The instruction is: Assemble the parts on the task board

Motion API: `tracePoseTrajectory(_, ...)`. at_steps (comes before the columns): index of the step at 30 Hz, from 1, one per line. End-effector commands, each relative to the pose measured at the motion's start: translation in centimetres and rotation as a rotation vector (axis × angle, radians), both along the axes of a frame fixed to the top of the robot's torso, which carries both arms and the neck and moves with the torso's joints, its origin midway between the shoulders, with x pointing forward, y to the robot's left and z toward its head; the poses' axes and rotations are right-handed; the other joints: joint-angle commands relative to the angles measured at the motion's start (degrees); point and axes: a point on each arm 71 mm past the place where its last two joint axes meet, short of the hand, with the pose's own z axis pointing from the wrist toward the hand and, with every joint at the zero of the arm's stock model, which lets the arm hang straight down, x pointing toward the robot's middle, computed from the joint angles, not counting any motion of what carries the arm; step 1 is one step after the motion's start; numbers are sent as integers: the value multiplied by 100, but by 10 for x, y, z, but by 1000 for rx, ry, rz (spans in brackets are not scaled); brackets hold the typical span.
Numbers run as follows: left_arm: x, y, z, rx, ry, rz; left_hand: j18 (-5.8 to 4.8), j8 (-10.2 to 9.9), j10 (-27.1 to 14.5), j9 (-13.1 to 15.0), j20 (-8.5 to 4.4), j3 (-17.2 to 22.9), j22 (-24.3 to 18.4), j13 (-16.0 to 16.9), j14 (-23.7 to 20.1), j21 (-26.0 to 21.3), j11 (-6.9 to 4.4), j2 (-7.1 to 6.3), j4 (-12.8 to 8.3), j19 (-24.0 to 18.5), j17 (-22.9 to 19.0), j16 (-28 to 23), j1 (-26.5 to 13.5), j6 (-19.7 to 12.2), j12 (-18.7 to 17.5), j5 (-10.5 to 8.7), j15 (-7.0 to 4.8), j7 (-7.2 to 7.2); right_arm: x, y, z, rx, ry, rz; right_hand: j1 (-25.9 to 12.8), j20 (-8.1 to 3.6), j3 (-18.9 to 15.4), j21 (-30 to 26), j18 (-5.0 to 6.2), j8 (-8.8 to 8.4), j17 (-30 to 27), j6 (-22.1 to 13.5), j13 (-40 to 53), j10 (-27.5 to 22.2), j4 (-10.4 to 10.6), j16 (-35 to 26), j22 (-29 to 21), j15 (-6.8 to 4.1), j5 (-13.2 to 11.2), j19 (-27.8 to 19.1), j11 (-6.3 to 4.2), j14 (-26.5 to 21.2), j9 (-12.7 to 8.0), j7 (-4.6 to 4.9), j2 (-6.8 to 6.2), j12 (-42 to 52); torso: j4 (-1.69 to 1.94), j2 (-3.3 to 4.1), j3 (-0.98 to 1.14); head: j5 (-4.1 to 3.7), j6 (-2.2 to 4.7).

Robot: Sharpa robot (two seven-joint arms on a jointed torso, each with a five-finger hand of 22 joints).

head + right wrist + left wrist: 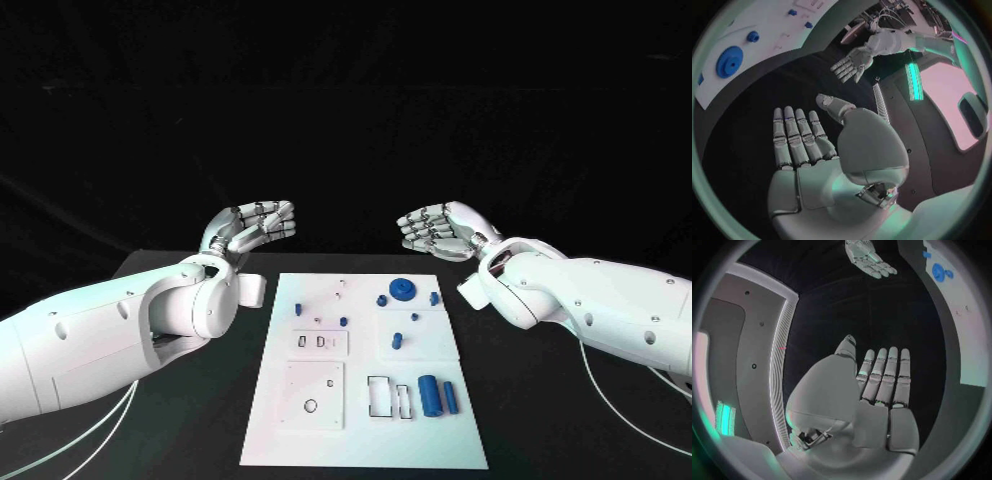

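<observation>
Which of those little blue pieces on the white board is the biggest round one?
The flat blue disc at the white task board's far edge; the other blue pieces are slimmer pegs and cylinders.

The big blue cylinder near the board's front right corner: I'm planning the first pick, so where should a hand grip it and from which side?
The big blue cylinder lies flat, long axis front to back, between a white slot and a thinner blue pin. Probably pinch its mid-length from above with the right hand, which is nearer, open and empty.

A black table (173, 420) is spreading across the lower half of the frame. Behind it, a black curtain (346, 110) is hanging in folds, filling the whole upper half.
</observation>
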Motion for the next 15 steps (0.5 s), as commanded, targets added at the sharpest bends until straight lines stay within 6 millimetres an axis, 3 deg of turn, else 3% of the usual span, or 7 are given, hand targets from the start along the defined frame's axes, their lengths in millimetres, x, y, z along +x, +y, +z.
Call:
tracePoseTrajectory(1,-4,-6,6,2,-18,-73,124,120,616,52,-55,-178,-7,27,594,124,-103,40,-10,388,120,182,184,361,58,82,-123,133,-2,6,-2,-216,-15,71,-30,-37,-30,123,196,112,138,502,23,672,-130,141,-6,-179,-100,726,-145,767,31,265,-169,-74,17,120,-15,-17,16)
tracePoseTrajectory(5,-8,-6,12,2,-26,-91,125,113,692,48,-66,-218,-19,33,624,125,-118,29,-7,425,137,179,203,364,56,99,-136,127,-3,10,-2,-385,-27,99,-139,-92,-275,151,209,118,241,597,31,848,-87,219,-15,-253,-107,954,-202,1025,39,221,-313,-102,33,219,-24,-42,15)
tracePoseTrajectory(8,-10,-7,14,0,-29,-103,126,103,773,43,-82,-280,-32,42,678,128,-135,19,16,470,165,191,193,360,52,81,-153,127,-3,14,-2,-498,-56,116,-153,-142,-505,145,206,135,337,691,33,947,-54,258,-36,-306,138,1111,-243,1178,55,181,-417,-131,50,277,-31,-43,-4)
tracePoseTrajectory(10,-11,-8,15,-3,-28,-112,125,100,781,42,-84,-296,-36,43,683,127,-135,14,20,477,169,190,190,357,47,68,-155,128,-4,16,-1,-571,-82,125,-122,-199,-600,179,212,160,423,777,48,1093,-47,327,-31,-368,159,1272,-296,1355,76,132,-444,-102,61,307,-41,-72,-5)
tracePoseTrajectory(12,-13,-10,16,-5,-28,-121,125,100,781,42,-84,-296,-36,43,683,127,-135,14,20,477,170,190,189,357,46,67,-155,128,-4,19,-1,-632,-106,135,-96,-281,-677,243,213,177,540,859,65,1257,-28,433,-11,-454,138,1482,-359,1598,99,79,-461,-75,66,341,-55,-85,-18)
tracePoseTrajectory(15,-15,-13,17,-7,-30,-137,123,97,781,40,-86,-321,-42,42,687,124,-132,10,31,484,176,188,177,354,33,53,-155,132,-6,24,-1,-710,-141,148,-72,-517,-768,503,218,126,894,868,98,1491,26,790,99,-688,166,2079,-488,2295,106,-11,-493,-69,72,391,-66,-102,-31)
